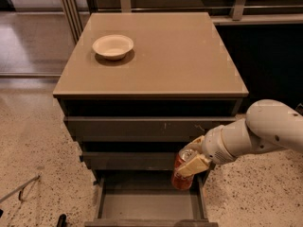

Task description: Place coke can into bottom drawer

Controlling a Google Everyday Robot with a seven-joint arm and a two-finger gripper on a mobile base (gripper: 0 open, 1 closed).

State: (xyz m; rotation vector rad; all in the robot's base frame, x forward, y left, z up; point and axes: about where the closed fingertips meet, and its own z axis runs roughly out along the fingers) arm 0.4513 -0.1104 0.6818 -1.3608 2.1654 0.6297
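Observation:
The coke can [182, 175], red-orange with a silver top, is upright in my gripper [193, 156]. The cream fingers [194, 165] are shut on its upper part. The can hangs over the far right corner of the bottom drawer [147, 205], which is pulled open and shows a flat grey floor. The white arm [258, 132] reaches in from the right, in front of the middle drawer's right end.
A cream bowl [113, 46] sits on the cabinet top [161, 56] at the back left. The two upper drawers [137, 126] are shut. Speckled floor lies on both sides, with a dark object [61, 220] at the lower left.

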